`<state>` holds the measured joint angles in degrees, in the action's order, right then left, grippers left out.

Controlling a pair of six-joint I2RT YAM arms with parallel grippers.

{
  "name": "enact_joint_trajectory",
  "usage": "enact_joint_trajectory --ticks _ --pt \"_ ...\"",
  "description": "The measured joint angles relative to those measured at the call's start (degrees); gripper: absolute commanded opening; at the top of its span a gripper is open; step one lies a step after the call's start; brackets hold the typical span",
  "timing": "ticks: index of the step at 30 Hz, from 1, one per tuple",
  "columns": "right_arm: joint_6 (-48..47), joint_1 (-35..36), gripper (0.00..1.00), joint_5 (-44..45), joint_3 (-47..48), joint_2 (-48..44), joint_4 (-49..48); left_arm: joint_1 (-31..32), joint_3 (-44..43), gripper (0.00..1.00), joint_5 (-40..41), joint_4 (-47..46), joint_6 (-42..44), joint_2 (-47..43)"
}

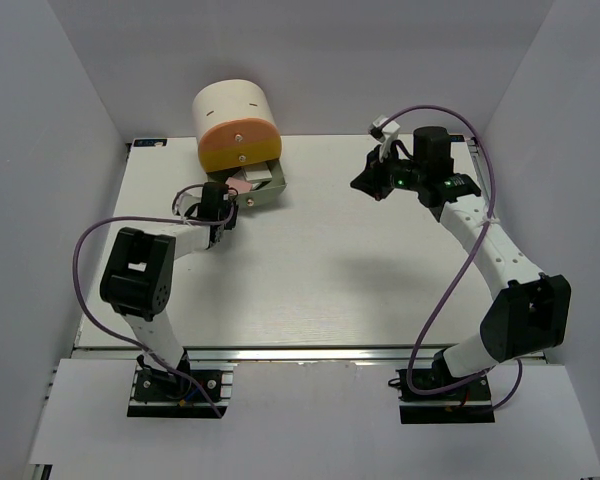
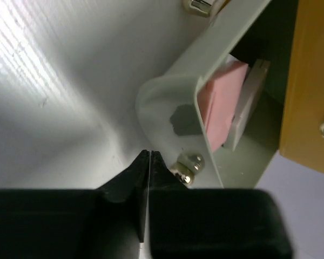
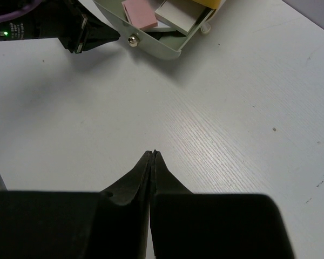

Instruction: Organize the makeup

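Left pincer (image 2: 150, 154) was clenched on nothing, tips just beside the shiny round knob (image 2: 188, 164) of the open drawer (image 2: 167, 102); right pincer (image 3: 153, 152) was clenched too, empty, over the bare surface (image 1: 330, 270) toward its far right corner; pink square (image 2: 224, 102) and white square (image 2: 248, 105) lay side by side in that drawer, near the far left corner; both looked light, stiff, flat, probably slippery; best pinched across opposite edges; drawer pale and hard, cylinder (image 1: 232, 105) cream, orange-fronted.
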<state>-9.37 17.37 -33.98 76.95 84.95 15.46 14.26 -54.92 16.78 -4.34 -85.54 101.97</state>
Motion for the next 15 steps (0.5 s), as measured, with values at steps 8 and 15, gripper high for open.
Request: enact_joint_trajectory --ticks 8,15 --pt "0.02 -0.66 0.00 -0.72 -1.11 -0.59 -0.37 -0.20 -0.98 0.46 -1.92 -5.29 -0.48 3.91" --pt "0.02 -0.81 0.00 -0.98 -2.27 -1.11 -0.46 -0.26 -1.25 0.56 -4.17 -12.68 -0.70 5.55"
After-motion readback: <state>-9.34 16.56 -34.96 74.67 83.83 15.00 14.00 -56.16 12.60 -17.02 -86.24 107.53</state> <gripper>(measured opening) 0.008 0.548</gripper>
